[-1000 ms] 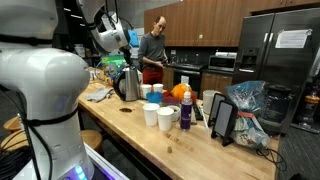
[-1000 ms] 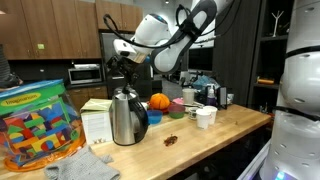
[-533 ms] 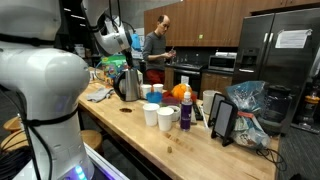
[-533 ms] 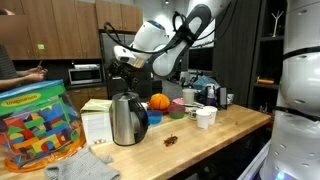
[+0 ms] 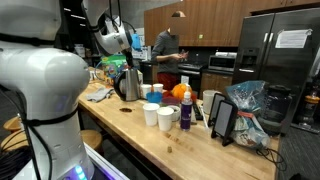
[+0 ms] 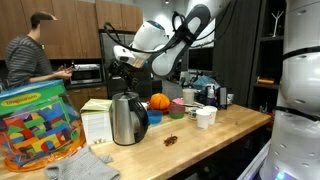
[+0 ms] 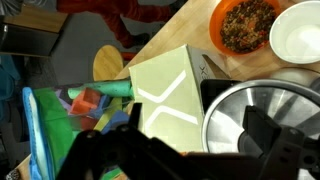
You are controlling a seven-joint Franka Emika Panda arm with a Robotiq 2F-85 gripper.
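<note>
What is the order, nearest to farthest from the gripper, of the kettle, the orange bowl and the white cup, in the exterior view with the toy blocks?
1. The kettle, directly below the gripper.
2. The orange bowl, close beside the kettle.
3. The white cup, farther along the table, near its front edge.

Orange pumpkin [image 6: 159, 102], white cups [image 5: 151, 115], tub of coloured blocks [image 6: 35, 122], person behind counter [image 6: 28, 62]

One metal kettle [image 6: 127, 118], one orange fruit [image 6: 159, 102], one tub of coloured blocks [image 6: 35, 125] and two white cups [image 5: 150, 115] [image 5: 166, 121] up front share one wooden counter [image 6: 200, 140]; one person [image 6: 30, 62] and one steel fridge [image 5: 275, 50] stand behind.
</note>
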